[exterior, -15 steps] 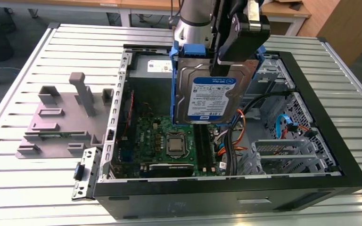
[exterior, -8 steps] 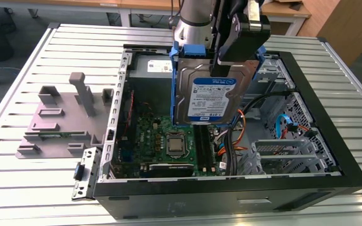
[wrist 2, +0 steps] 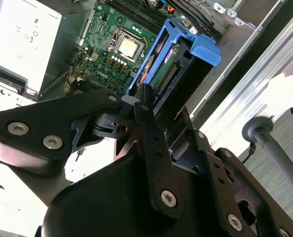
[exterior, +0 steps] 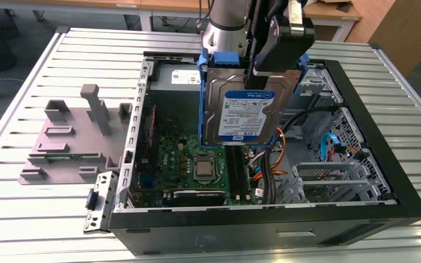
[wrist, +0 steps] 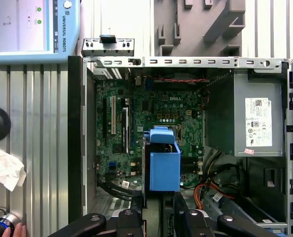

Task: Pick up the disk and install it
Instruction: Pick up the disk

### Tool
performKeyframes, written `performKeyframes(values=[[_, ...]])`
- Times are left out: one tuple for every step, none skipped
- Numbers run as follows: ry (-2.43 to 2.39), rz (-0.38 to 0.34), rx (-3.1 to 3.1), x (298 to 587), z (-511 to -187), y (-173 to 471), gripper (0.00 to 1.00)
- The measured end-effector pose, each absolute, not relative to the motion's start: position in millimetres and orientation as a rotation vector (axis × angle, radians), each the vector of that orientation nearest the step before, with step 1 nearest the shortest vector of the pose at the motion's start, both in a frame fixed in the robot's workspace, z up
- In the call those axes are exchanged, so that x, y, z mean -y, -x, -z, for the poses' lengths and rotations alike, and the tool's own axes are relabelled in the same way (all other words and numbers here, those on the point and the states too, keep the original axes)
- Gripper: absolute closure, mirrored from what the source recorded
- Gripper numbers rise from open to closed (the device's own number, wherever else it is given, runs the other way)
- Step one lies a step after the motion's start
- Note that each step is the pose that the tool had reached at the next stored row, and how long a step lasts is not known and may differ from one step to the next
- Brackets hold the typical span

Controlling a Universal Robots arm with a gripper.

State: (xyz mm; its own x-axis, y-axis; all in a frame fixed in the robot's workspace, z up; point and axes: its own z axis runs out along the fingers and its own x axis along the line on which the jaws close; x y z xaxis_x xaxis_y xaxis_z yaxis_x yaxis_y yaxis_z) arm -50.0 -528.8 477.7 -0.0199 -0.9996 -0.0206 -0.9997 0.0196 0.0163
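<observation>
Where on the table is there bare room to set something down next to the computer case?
Bare slats lie on the table at the exterior view's lower left, between the grey fixture and the table's near edge. Inside the computer case it is crowded: motherboard, cables, and the disk hanging above.

Exterior view: camera stationed high, off the black-walled end of the open computer case (exterior: 269, 224), facing down at a slant across the slatted desk (exterior: 20, 219). Range is moderate, with the whole case in frame. First wrist view: looks straight down into the case from well above, with the claw (wrist: 159, 219) in the near foreground. Second wrist view: very near, sighting obliquely along the claw's black links to the disk (wrist 2: 173, 64) it grips. All three views share the motherboard (exterior: 195, 148) and the grey power-supply box (wrist: 245, 118).
</observation>
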Motion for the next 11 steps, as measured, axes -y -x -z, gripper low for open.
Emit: performKeyframes(values=[[2.197,-0.041,-2.241,528.8,-477.7,50.0,0.65],[2.197,-0.041,-2.241,528.8,-477.7,50.0,0.65],[2.197,-0.041,-2.241,528.8,-477.7,50.0,0.65],[2.197,-0.041,-2.241,528.8,-477.8,50.0,0.65],[2.197,-0.041,-2.241,528.8,-477.8,50.0,0.65],[2.197,-0.041,-2.241,528.8,-477.8,50.0,0.65],[2.197,-0.041,-2.241,528.8,-477.8,50.0,0.65],[2.197,-0.041,-2.241,528.8,-477.8,50.0,0.65],[2.197,-0.041,-2.241,528.8,-477.8,49.8,0.65],[2.197,-0.041,-2.241,528.9,-477.8,48.8,0.65],[2.197,-0.041,-2.241,529.1,-477.9,46.5,0.65]])
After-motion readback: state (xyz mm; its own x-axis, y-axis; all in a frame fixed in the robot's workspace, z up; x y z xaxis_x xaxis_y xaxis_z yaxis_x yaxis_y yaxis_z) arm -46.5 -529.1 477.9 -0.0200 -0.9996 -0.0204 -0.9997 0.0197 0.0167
